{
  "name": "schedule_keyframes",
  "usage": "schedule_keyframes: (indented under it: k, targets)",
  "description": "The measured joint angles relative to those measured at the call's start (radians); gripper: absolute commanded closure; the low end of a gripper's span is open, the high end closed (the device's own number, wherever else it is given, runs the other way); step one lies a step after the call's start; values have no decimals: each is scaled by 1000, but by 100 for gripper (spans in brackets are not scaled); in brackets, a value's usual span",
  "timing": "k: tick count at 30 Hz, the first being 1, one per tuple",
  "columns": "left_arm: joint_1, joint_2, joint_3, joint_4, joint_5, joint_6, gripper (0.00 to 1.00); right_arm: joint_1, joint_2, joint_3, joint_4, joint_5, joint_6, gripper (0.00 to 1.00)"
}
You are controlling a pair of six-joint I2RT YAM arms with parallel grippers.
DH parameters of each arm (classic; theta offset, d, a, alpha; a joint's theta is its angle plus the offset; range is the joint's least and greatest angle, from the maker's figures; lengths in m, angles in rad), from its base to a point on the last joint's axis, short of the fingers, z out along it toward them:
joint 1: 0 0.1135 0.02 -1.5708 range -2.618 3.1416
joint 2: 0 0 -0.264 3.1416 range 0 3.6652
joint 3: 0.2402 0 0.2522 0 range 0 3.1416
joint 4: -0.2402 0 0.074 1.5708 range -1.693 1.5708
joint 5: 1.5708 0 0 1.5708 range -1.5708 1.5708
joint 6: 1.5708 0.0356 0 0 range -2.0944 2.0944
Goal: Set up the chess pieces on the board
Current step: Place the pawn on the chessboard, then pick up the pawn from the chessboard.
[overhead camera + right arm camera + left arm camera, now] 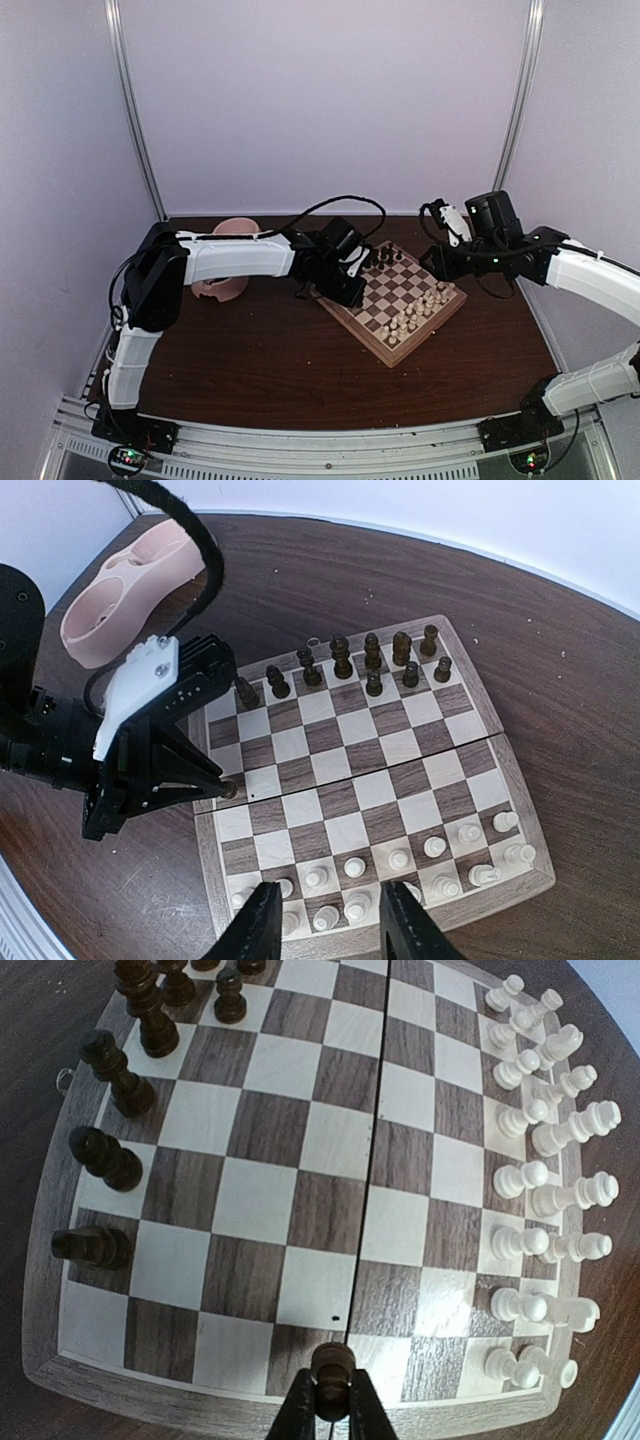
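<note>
Biggest risk imo: the tiny dark brown wooden pawn (331, 1362) tips on release, or gets swung into the dark wooden chessmen (105, 1160) standing along one side. The left jaws are clamped on that pawn, just over the edge of the checkered wooden chessboard (255, 1200) at its centre seam. The right jaws hang apart, empty, above the cream chessmen (400, 858).

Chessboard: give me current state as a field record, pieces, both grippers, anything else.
board: flat on table, middle rows bare
dark pieces: lined on one side, second row partly filled
pale pieces: two rows, opposite side
left gripper: shut on dark pawn at board's side edge
right gripper: open, empty, above pale rows
pink double bowl: on table, off the board
</note>
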Motion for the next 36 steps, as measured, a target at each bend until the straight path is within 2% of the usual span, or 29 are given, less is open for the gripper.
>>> schedule_keyframes:
  k: [12, 17, 22, 31, 36]
  targets:
    - [0, 30, 31, 5, -27, 1, 86, 0, 0, -5, 0, 0, 1, 64]
    - [0, 39, 47, -18, -46, 16, 66, 0, 0, -6, 0, -1, 1, 64]
    - [0, 40, 56, -34, -55, 27, 55, 0, 10, -6, -1, -14, 2, 64]
    - [0, 26, 51, -44, -91, 19, 56, 0, 41, -6, -7, -60, 4, 63]
    - [0, -137, -108, -24, -176, 16, 57, 0, 52, -5, -14, -91, 4, 63]
